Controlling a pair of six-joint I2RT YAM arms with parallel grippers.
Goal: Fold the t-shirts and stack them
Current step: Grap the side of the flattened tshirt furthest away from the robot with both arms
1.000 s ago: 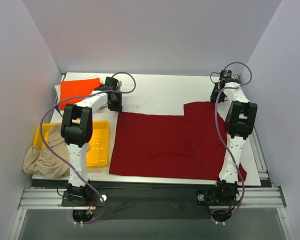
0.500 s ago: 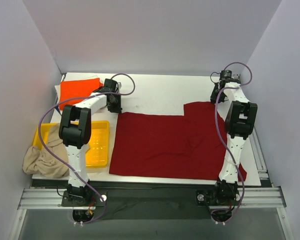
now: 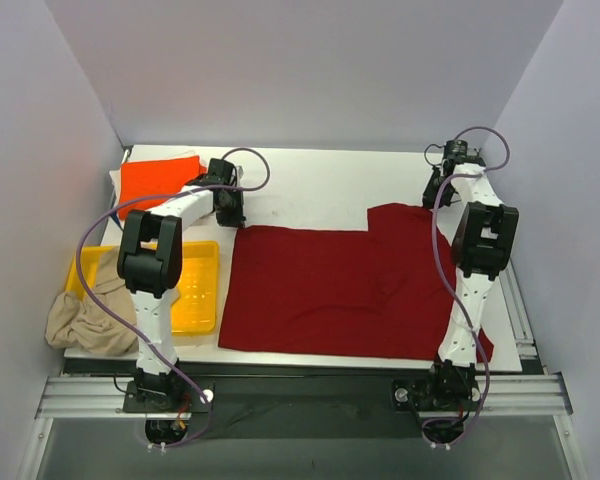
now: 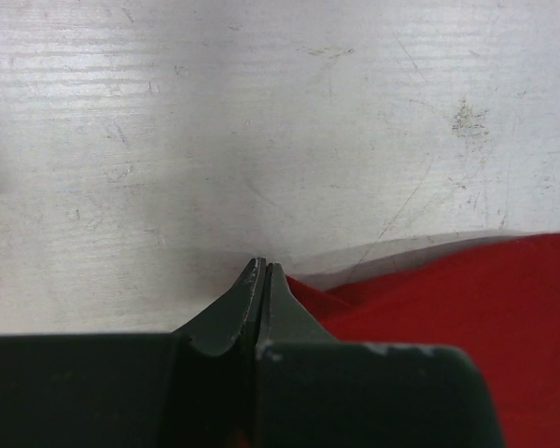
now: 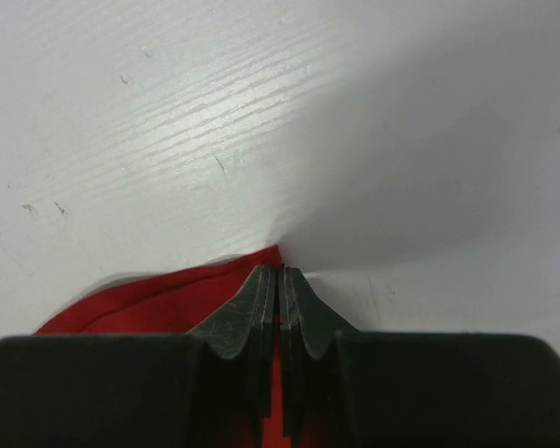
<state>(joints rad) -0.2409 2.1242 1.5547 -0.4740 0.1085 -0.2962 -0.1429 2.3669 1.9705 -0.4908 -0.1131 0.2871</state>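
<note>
The dark red t-shirt lies spread flat over the middle and right of the table. My left gripper is at the shirt's far left corner, jaws shut on its edge; the left wrist view shows the gripper with the red cloth beside it. My right gripper is at the far right corner, shut on the cloth; the right wrist view shows the gripper with red cloth between the jaws. A folded orange t-shirt lies at the far left. A beige t-shirt is bunched at the left edge.
A yellow plastic tray sits left of the red shirt, with the beige shirt draped over its left side. A pale cloth edge shows under the orange shirt. Pale walls close in the table on three sides.
My right gripper has shifted slightly right and farther back with the shirt corner. My left gripper has edged a little left. The shirt lies much as before.
</note>
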